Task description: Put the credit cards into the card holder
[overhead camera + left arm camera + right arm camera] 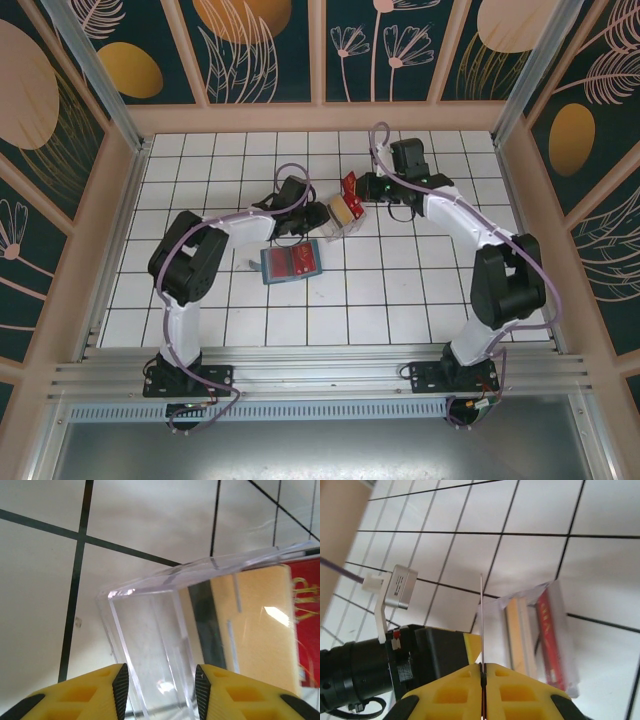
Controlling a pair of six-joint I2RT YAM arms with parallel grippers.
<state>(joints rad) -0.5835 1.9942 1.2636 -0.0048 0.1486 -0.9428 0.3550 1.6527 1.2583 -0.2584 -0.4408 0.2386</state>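
Right gripper (482,666) is clamped hard on a red card (350,186), pinching it by one edge so that the wrist view catches it as a thin blade standing straight up out of the fingers. From above, that card hangs over the far half of the tabletop (420,300), just beyond the clear tray (150,630), and it's well apart from where it has to go.

Over to the left gripper (160,685): its jaws stand parted, one on each side of the tray's near end, with the clear wall running between them. Whether they're actually squeezing the tray or only bracketing it can't be told from here.

Inside the tray there's more work waiting: a yellow-tan card (260,625) stands on edge in one slot, and a second red card (306,625) stands just beside it.

The card holder (291,262) lies flat near the middle of the tabletop, on the near-left side of the tray, teal border showing with reddish panels facing up. Whether anything is already tucked into it is too small to make out.

So the reading is early to midway: one card is in hand but not delivered, and at least two are left in the tray. The carry down to the holder and the slide into its pocket are the fiddly part to come
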